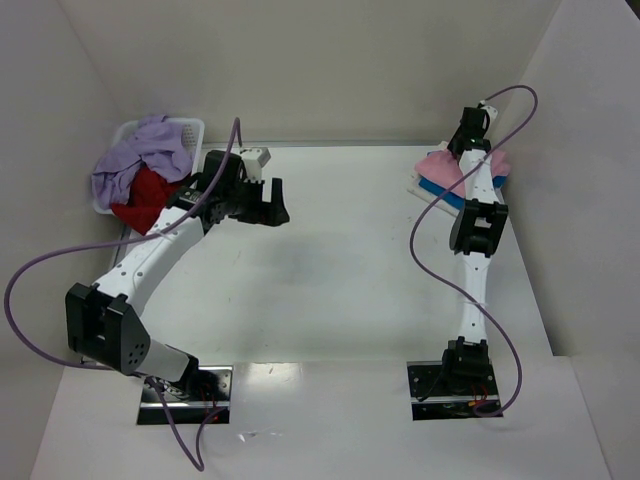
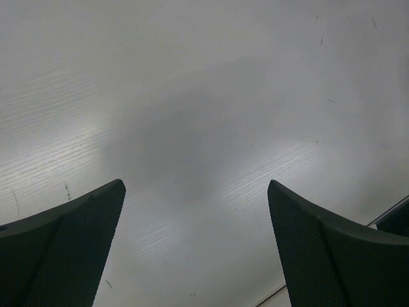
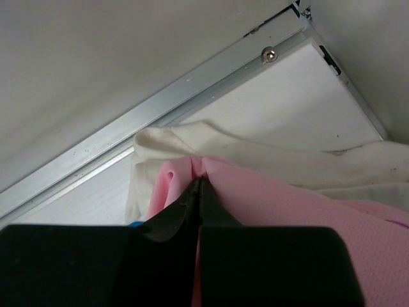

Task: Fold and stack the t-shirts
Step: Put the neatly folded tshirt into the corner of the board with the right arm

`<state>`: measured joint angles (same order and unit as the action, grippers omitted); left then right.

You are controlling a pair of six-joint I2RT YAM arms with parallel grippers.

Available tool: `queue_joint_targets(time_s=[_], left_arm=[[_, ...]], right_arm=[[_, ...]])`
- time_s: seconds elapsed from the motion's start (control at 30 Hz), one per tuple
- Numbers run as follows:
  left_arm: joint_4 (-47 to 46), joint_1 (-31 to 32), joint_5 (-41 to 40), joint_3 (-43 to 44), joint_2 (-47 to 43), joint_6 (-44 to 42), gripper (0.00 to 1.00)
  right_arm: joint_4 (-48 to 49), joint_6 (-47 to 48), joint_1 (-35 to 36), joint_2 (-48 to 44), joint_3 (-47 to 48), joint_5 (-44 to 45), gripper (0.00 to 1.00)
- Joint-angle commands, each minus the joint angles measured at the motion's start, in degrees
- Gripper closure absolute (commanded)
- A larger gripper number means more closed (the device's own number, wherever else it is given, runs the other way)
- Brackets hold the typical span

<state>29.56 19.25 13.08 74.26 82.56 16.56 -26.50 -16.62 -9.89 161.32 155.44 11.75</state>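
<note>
Three shirts lie stacked at the far right corner of the bench (image 1: 340,260): the pink shirt (image 3: 287,204) on top, the blue shirt (image 1: 440,192) under it, and a white shirt at the bottom. The right jaws are closed tip to tip. The pink cloth puckers into a small ridge right at their tips, so they seem to pinch a fold at its far edge. A sliver of blue shows just to the left of and below the jaws, and the white cloth lies ahead of them.

The left jaws stand wide apart and hold nothing. Only bare bench shows between and below them. The basket (image 1: 192,126) sits behind them to the left and well apart from them, with the lavender shirt (image 1: 140,150) spilling over its rim and the red shirt (image 1: 148,195) bunched under that.

The task looks about half done, and the step in hand is settling the pink shirt on the stack. The next move calls for the right jaws to part and lift off without dragging the fold askew. The left jaws then need to turn back to the basket and take one crumpled shirt, probably the lavender since it lies on top, and bring it to open bench for folding.
</note>
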Motion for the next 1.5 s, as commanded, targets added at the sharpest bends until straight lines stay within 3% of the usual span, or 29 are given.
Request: queue_joint_targets(time_s=[0.0, 0.1, 0.4, 0.67, 0.83, 1.0, 1.17, 1.47], left_arm=[[-0.8, -0.3, 1.9, 2.1, 0.6, -0.8, 0.0], [-0.8, -0.3, 2.6, 2.1, 0.6, -0.8, 0.0], [-3.4, -0.3, 4.3, 1.0, -3.8, -0.8, 0.0], [-3.4, -0.3, 4.3, -0.2, -7.8, -1.4, 0.0], [-3.4, -0.3, 4.3, -2.2, -9.5, -1.4, 0.0], [-2.8, -0.3, 3.3, -2.2, -9.5, -1.9, 0.0], [-2.8, -0.3, 2.7, -1.7, -7.5, -2.4, 0.0], [-2.8, -0.3, 3.3, -1.7, -4.8, -2.4, 0.0]], right_arm=[[-0.8, 0.3, 0.3, 1.7, 4.2, 0.2, 0.96], [-1.5, 0.3, 0.3, -2.2, 4.2, 0.2, 0.96], [-0.4, 3.8, 0.3, -21.8, -9.7, 5.6, 0.95], [9.6, 4.8, 0.3, -39.6, -40.4, 13.4, 0.93], [17.7, 5.4, -1.4, -44.2, -56.7, 14.7, 0.91], [18.3, 4.8, -2.1, -40.4, -56.5, 13.9, 0.91], [14.0, 4.8, -2.6, -33.8, -52.2, 18.7, 0.91], [10.9, 1.5, -5.7, -34.9, -53.2, 27.2, 0.96]])
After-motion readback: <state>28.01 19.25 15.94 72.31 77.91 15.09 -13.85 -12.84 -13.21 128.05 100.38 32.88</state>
